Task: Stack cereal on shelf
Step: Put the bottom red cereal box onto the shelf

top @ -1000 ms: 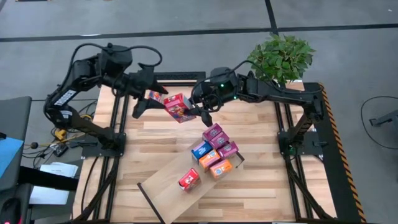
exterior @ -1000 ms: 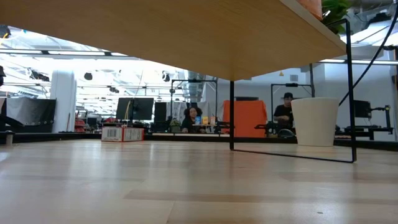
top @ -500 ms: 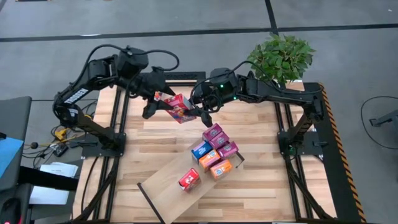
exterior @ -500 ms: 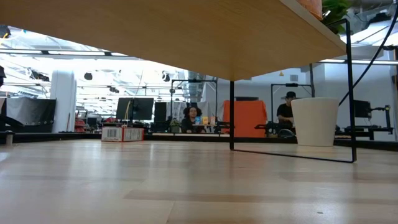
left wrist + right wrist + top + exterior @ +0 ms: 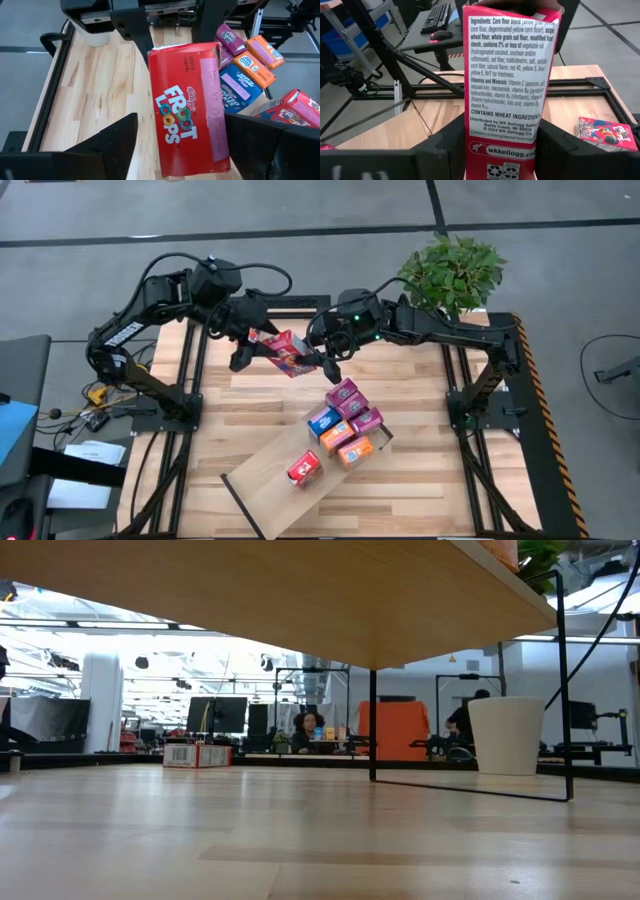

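A red Froot Loops cereal box (image 5: 288, 352) hangs above the table's far middle, between my two grippers. My right gripper (image 5: 320, 356) is shut on its right end. My left gripper (image 5: 180, 122) is open, and its fingers stand on either side of the box's left end (image 5: 192, 150). The shelf (image 5: 262, 492), a pale board, lies slantwise at the near middle. Several cereal boxes (image 5: 345, 423) stand on its right end and a single red one (image 5: 304, 468) stands farther left. The low view looks under the shelf (image 5: 300, 590). My right gripper pinches the box between its two fingers at the end nearest to it (image 5: 502, 155), on the two faces beside the ingredients panel. The fingers come from the table's right, slanting a little down, along the box. The box is lifted clear of the table. Whether my left gripper's fingers touch the box, I cannot tell.
A potted plant (image 5: 452, 272) stands at the table's far right corner; its white pot (image 5: 505, 735) shows in the low view beside the shelf's black legs (image 5: 372, 725). People sit at desks in the room behind. Bare planks lie at the table's left.
My left gripper has moved toward the table's right and a little down, up to the red box, so that its fingers now flank the box's left end. My right gripper and the box have kept still.
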You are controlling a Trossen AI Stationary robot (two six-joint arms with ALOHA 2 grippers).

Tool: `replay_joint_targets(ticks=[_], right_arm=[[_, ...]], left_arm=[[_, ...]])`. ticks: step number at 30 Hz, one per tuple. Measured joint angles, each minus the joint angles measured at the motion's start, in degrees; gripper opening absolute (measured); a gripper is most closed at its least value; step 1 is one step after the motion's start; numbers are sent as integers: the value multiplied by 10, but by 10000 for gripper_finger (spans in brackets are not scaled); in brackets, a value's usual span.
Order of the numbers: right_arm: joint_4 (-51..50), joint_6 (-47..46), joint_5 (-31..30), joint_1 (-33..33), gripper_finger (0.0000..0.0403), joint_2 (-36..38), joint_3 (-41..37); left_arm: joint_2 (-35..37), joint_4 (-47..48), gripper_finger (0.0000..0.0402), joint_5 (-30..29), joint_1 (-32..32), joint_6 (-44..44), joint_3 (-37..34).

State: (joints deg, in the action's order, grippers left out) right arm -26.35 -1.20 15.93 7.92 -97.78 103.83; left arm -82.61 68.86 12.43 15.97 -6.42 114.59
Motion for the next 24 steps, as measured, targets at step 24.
replay_joint_targets(ticks=[24], right_arm=[[-6, 4, -7, 27, 211, 49, 0]], left_arm=[[20, -19, 142, -51, 0, -11, 0]])
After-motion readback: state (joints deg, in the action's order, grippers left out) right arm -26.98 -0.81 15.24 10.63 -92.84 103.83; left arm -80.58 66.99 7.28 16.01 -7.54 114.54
